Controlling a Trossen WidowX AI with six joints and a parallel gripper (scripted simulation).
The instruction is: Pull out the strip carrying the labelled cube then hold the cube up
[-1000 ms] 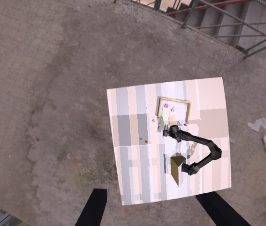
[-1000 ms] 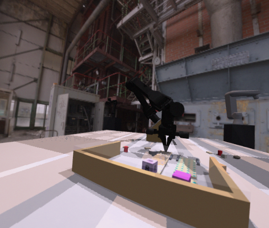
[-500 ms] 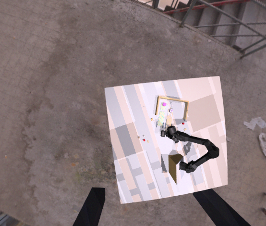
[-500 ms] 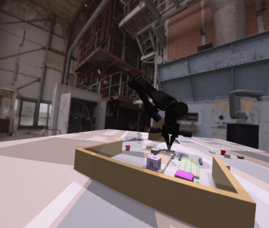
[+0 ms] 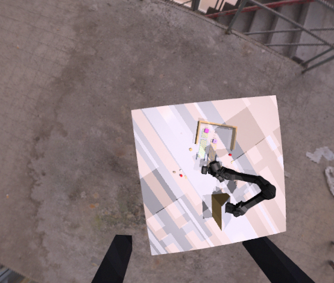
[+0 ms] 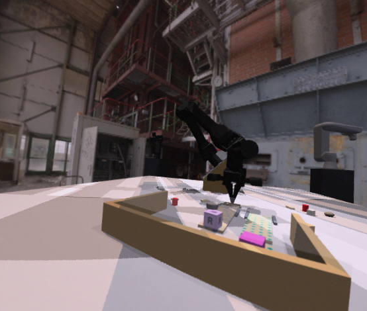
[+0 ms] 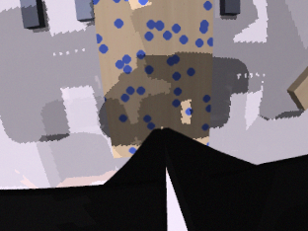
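- while its fingers are clenched tight with nothing between them, the gripper (image 6: 232,200) presses its tips down on the near end of the blue-dotted tan strip (image 7: 153,60).
- the lavender cube marked "r" (image 6: 212,219) sits on that strip's far end, inside the wooden frame (image 6: 190,247) near the desk's far edge.
- a magenta block (image 6: 252,239) lies on the neighbouring teal-dotted strip (image 6: 259,227).

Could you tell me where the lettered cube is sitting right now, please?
In the exterior view, the lavender cube sits on the blue-dotted strip inside the wooden frame, left of the pink block.
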